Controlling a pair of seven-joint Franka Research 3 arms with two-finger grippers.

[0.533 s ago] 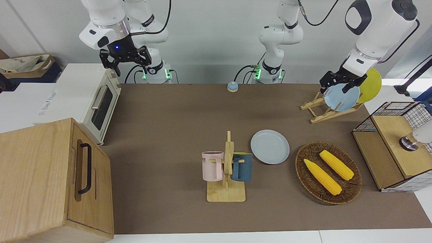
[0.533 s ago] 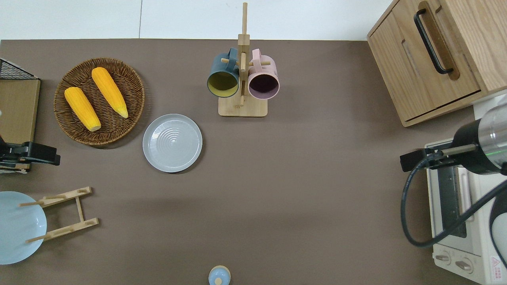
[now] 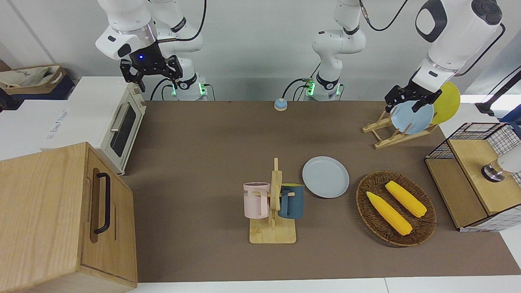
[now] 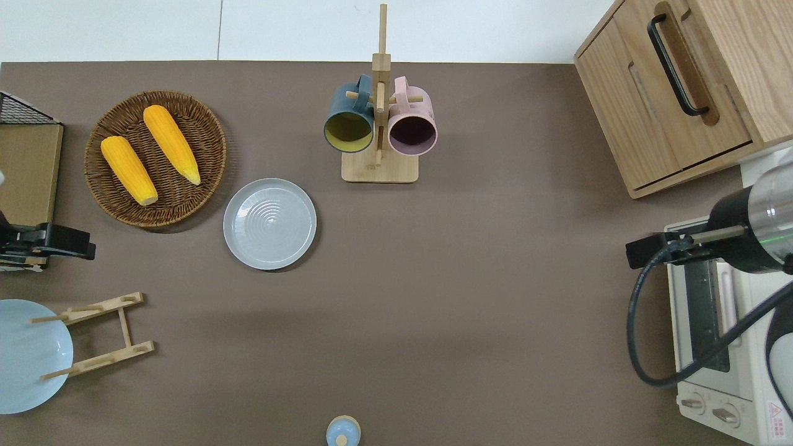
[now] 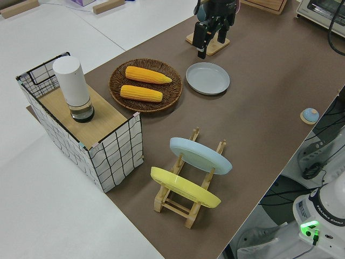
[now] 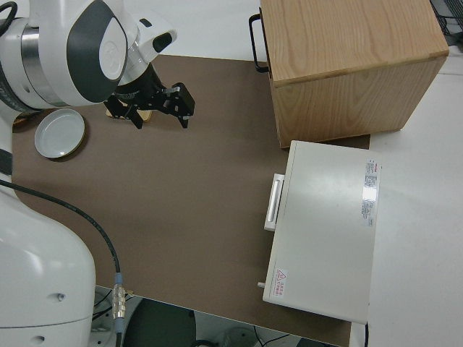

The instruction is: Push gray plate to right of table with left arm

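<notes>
Gray plate (image 4: 269, 223) flat on table (image 4: 471, 297), well apart from left fingers (image 4: 77, 250).

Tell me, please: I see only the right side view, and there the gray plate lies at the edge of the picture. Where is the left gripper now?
Observer: The left gripper is up over the left arm's end of the table, apart from the gray plate, fingers open.
Operator: What stands close to the plate that I cannot see?
Observer: A wicker basket with two corn cobs lies beside the plate, toward the left arm's end of the table.
</notes>
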